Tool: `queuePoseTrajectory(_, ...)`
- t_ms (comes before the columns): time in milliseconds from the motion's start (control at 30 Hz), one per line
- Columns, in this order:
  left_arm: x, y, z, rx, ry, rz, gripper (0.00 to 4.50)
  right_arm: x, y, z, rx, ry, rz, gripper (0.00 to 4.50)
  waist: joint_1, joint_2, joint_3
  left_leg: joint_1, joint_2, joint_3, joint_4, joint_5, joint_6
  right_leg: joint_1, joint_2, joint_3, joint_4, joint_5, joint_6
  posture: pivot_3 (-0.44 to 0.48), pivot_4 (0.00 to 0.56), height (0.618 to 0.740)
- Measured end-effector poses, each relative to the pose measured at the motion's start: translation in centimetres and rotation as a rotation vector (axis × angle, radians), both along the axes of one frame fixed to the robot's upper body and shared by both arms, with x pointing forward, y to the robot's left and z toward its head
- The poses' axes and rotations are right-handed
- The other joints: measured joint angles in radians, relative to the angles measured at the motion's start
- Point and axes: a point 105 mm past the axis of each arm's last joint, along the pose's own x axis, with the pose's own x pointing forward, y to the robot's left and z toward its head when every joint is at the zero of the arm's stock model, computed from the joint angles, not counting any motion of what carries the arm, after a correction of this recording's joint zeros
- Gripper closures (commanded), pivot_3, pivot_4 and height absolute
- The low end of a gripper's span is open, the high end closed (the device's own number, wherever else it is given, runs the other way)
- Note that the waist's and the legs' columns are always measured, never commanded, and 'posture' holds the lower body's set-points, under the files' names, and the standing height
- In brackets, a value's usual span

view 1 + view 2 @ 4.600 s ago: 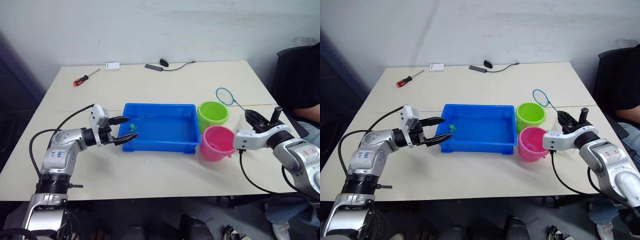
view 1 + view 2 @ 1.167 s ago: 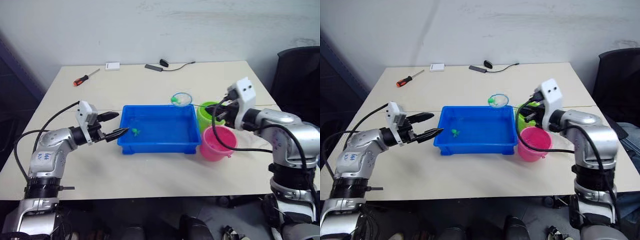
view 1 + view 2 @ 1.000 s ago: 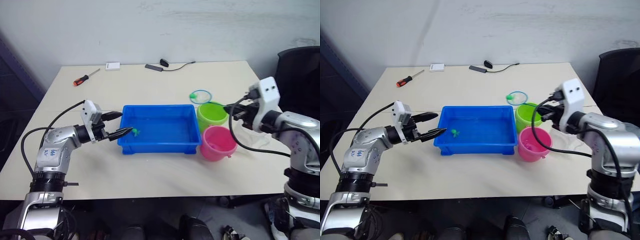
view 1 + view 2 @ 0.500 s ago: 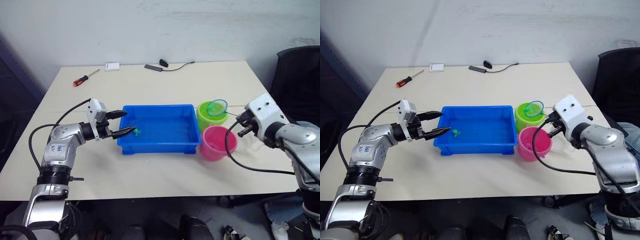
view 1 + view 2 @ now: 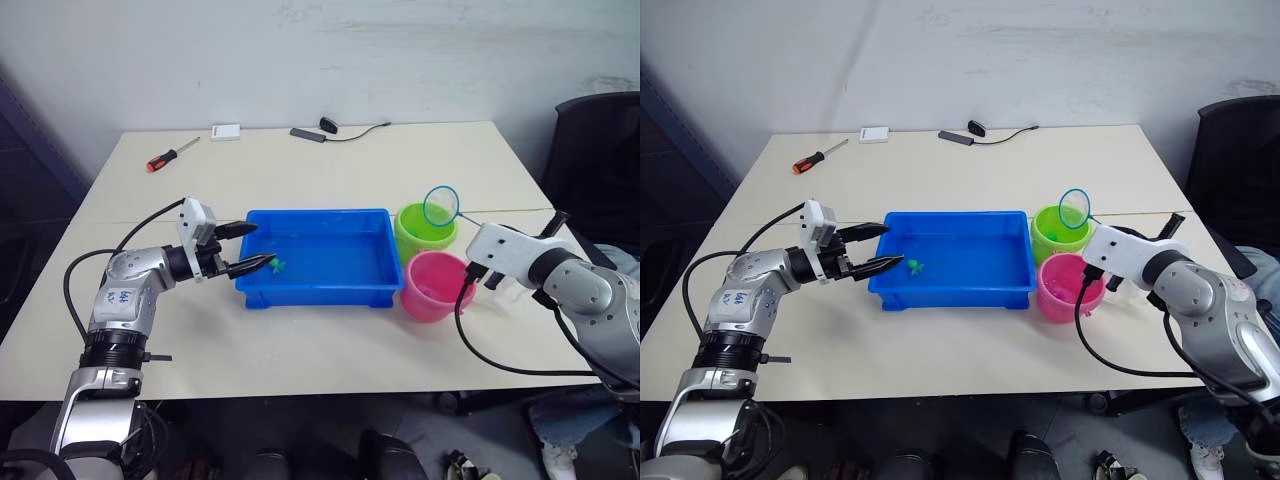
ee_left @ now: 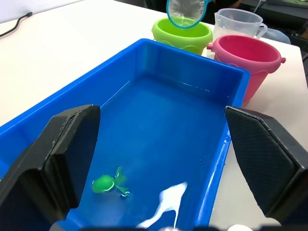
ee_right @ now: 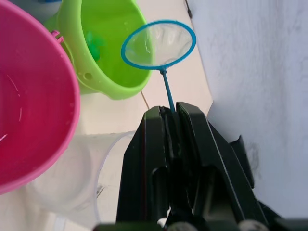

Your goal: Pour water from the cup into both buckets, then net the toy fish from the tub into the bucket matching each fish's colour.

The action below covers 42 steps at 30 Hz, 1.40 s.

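Overhead, blue-rimmed net (image 5: 440,204), green bucket (image 5: 425,232)

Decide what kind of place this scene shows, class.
Probably a robot test room or lab: a plain beige table against a bare white wall, with a red-handled screwdriver and a black cable lying about.

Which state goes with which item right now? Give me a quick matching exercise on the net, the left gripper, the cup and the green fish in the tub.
Column 1:
1. net
2. left gripper
3. cup
4. green fish

Column 2:
A. open, at the tub's end
B. lying in the tub's water
C. held above the green bucket
D. standing to the right of the pink bucket

Pairs: 1-C, 2-A, 3-D, 4-B
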Motion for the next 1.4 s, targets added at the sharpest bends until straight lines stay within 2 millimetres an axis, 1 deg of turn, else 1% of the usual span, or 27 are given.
queuePoseTrajectory(67,0.0,0.0,0.0,0.0,-0.001,-0.001,0.03,0.0,0.2,0.1,-0.008,-0.004,0.012,4.5,0.001,0.0,0.0,0.0,0.0,0.0,0.0,0.0,0.0,0.0,0.0,0.0,0.0,0.0,0.0,0.0,0.15,0.74)
queuePoseTrajectory(133,0.0,0.0,0.0,0.0,-0.001,0.001,0.03,0.0,0.4,0.2,0.043,-0.004,0.016,4.5,0.001,0.0,0.0,0.0,0.0,0.0,0.0,0.0,0.0,0.0,0.0,0.0,0.0,0.0,0.0,0.0,0.15,0.74)
queuePoseTrajectory(200,-0.2,0.1,-0.3,0.0,0.006,0.006,0.03,0.1,1.2,1.3,0.18,-0.008,0.028,4.5,0.001,0.0,0.0,0.0,0.0,0.0,0.0,0.0,0.0,0.0,0.0,0.001,0.001,0.0,0.0,0.0,0.15,0.74)
queuePoseTrajectory(233,-0.3,0.2,-0.4,0.001,0.011,0.008,0.03,0.0,1.9,2.1,0.271,0.003,0.047,4.5,0.001,0.0,0.0,0.0,0.0,0.0,0.0,0.0,0.0,0.0,0.0,0.0,0.001,0.0,0.0,0.0,0.15,0.74)
queuePoseTrajectory(267,-0.4,0.2,-0.4,0.002,0.011,0.008,0.03,-0.1,2.1,2.3,0.293,0.006,0.054,4.5,0.0,0.0,0.0,0.0,0.001,-0.001,0.0,0.0,0.0,0.0,0.0,0.0,0.001,0.0,0.0,0.0,0.15,0.74)
queuePoseTrajectory(300,-0.6,0.4,-0.4,0.004,0.009,0.009,0.03,-0.2,2.7,2.9,0.359,0.026,0.078,4.5,0.0,0.0,0.0,0.0,0.001,-0.001,0.0,-0.001,0.002,0.0,0.0,0.0,0.002,0.0,-0.001,0.0,0.15,0.74)
queuePoseTrajectory(333,-0.8,0.8,-0.3,0.006,0.01,0.019,0.03,-0.2,3.5,3.2,0.428,0.068,0.108,4.5,-0.003,0.0,0.001,0.001,0.002,-0.002,0.0,-0.002,0.003,0.0,0.0,0.0,0.003,0.0,-0.001,0.0,0.15,0.74)
queuePoseTrajectory(367,-1.2,1.5,-0.2,0.012,0.014,0.035,0.03,-0.3,4.8,3.4,0.523,0.156,0.159,4.5,-0.006,0.0,0.001,0.001,0.003,-0.007,0.0,-0.004,0.006,0.0,0.001,0.001,0.005,0.001,-0.002,0.0,0.15,0.74)
queuePoseTrajectory(467,-2.1,2.8,0.2,0.022,0.008,0.073,0.03,-0.4,7.1,3.1,0.634,0.335,0.243,4.5,-0.003,0.002,0.001,0.002,0.003,-0.009,0.0,-0.004,0.006,-0.001,-0.001,0.001,0.007,0.0,-0.003,0.0,0.15,0.74)
queuePoseTrajectory(500,-2.2,3.0,0.2,0.023,0.012,0.082,0.03,-0.4,7.5,3.0,0.645,0.363,0.252,4.5,-0.003,0.002,0.001,0.002,0.003,-0.01,0.0,-0.004,0.006,-0.002,-0.001,0.001,0.007,0.0,-0.003,0.0,0.15,0.74)
queuePoseTrajectory(533,-2.7,3.7,-0.1,0.034,0.026,0.113,0.03,-0.1,8.5,2.8,0.669,0.421,0.276,4.5,-0.003,0.003,0.001,0.002,0.003,-0.01,0.0,-0.004,0.006,-0.002,-0.001,0.001,0.009,0.0,-0.003,0.0,0.15,0.74)
queuePoseTrajectory(633,-3.3,4.6,-0.7,0.054,0.061,0.166,0.03,0.5,10.0,2.1,0.693,0.505,0.3,4.5,-0.002,0.003,0.0,0.003,0.002,-0.011,0.0,-0.004,0.006,-0.003,-0.002,0.001,0.012,0.0,-0.003,0.0,0.15,0.74)
queuePoseTrajectory(667,-3.6,5.2,-1.2,0.059,0.085,0.214,0.03,1.3,10.9,1.5,0.715,0.548,0.294,4.5,0.0,0.003,0.0,0.002,0.002,-0.011,0.0,-0.003,0.007,-0.004,-0.002,0.001,0.013,0.0,-0.003,0.0,0.15,0.74)
queuePoseTrajectory(800,-4.5,6.2,-1.7,0.065,0.124,0.309,0.03,2.8,12.5,-0.2,0.743,0.618,0.251,4.5,-0.002,0.003,0.0,0.001,0.001,-0.011,0.001,-0.003,0.006,-0.004,-0.003,0.001,0.013,0.001,-0.003,0.0,0.15,0.74)
queuePoseTrajectory(900,-5.4,6.3,-1.9,0.064,0.143,0.339,0.03,2.7,13.5,-2.3,0.713,0.703,0.218,4.5,-0.002,0.003,0.0,0.001,0.001,-0.011,0.001,-0.003,0.006,-0.005,-0.003,0.001,0.014,0.001,-0.003,0.0,0.15,0.74)
queuePoseTrajectory(933,-5.5,6.4,-1.8,0.061,0.146,0.346,0.03,2.6,13.7,-2.7,0.701,0.721,0.217,4.5,-0.001,0.003,0.0,0.001,0.001,-0.011,0.001,-0.003,0.006,-0.005,-0.003,0.001,0.014,0.001,-0.003,0.0,0.15,0.74)
queuePoseTrajectory(1167,-6.2,7.5,-2.1,0.065,0.15,0.428,0.03,1.8,15.0,-4.8,0.644,0.82,0.207,4.5,-0.003,0.004,-0.001,0.002,0.001,-0.011,0.001,-0.004,0.006,-0.005,-0.002,0.0,0.014,0.0,-0.003,0.0,0.15,0.74)
queuePoseTrajectory(1267,-6.3,7.5,-2.0,0.071,0.138,0.441,0.03,1.8,15.6,-5.9,0.637,0.853,0.195,4.5,-0.003,0.003,-0.001,0.002,0.001,-0.011,0.001,-0.003,0.005,-0.005,-0.002,0.0,0.015,0.001,-0.003,0.0,0.15,0.74)
queuePoseTrajectory(1400,-6.3,7.5,-1.8,0.075,0.12,0.446,0.03,2.4,17.4,-6.5,0.654,0.864,0.188,4.5,-0.005,0.004,-0.002,0.002,0.001,-0.01,0.001,-0.003,0.005,-0.006,-0.001,0.001,0.016,0.001,-0.003,0.0,0.15,0.74)
